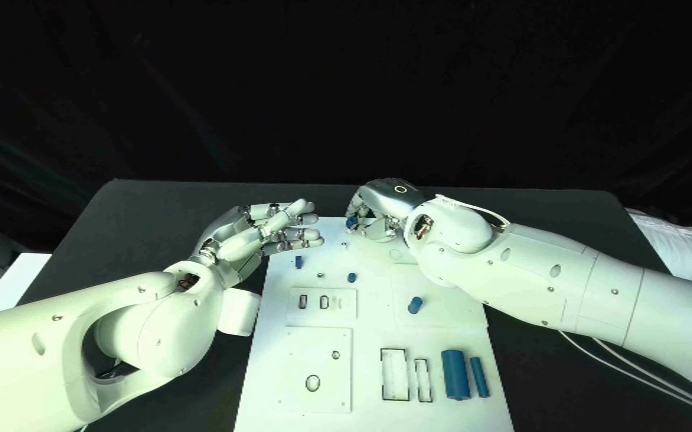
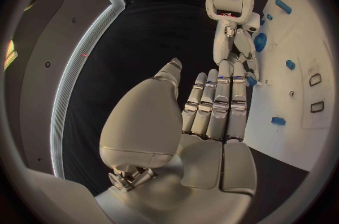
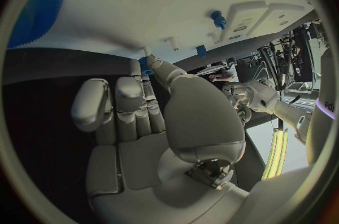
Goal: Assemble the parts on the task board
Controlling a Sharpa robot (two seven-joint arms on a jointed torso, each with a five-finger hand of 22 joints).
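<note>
Hands are meeting at the far end of the task board (image 1: 372, 347), which is lying white in the middle of the black table (image 1: 144, 217). I am seeing my right hand (image 1: 378, 212) hovering over the board's far edge, its fingers curled downward and pinching a small blue part (image 1: 352, 221) between the fingertips; the right wrist view is showing that same blue piece (image 3: 144, 64) caught at the tips of the fingers, just at the board's edge. My left hand (image 1: 260, 234) is sitting beside the board's far left corner with fingers close together and stretched toward the right hand, holding nothing (the left wrist view is showing them straight and side by side, with the right hand (image 2: 237, 46) just beyond their tips). On the board, a short blue peg (image 1: 299, 262) is standing near the far left, a second small blue part (image 1: 352, 276) is lying a little nearer to me, and an oblong blue piece (image 1: 415, 304) is resting toward the middle right. At the near right, two long blue bars (image 1: 463, 373) are lying side by side, just beside a pair of empty rectangular slots (image 1: 404, 373). A white housing on my left wrist is jutting out by the board's left edge.
</note>
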